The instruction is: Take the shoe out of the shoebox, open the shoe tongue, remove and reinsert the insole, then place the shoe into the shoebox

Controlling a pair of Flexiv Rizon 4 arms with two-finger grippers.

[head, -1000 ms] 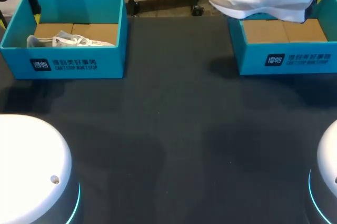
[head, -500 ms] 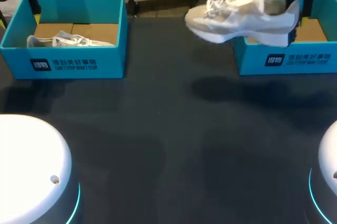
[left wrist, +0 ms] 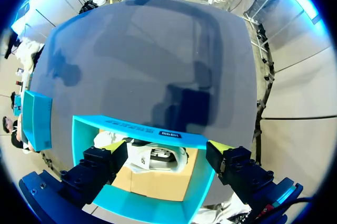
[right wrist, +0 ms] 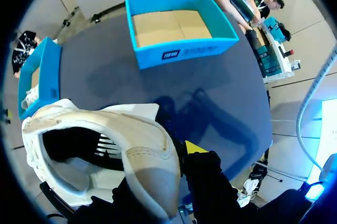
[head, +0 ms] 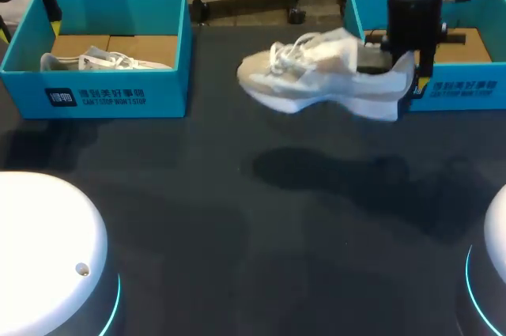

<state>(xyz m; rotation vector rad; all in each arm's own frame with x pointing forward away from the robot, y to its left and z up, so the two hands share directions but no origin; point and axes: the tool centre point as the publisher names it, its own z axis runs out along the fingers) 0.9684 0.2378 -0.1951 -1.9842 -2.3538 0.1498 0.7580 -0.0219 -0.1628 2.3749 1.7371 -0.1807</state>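
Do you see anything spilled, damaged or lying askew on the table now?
Nothing is spilled or damaged. Only the white shoe is off the table: the right gripper holds it by the heel, before the empty right shoebox. A second shoe lies in the left shoebox.

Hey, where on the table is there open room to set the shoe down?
Bare table lies between the left shoebox and right shoebox, and in front of both, under the held shoe. The left shoebox already holds another shoe.
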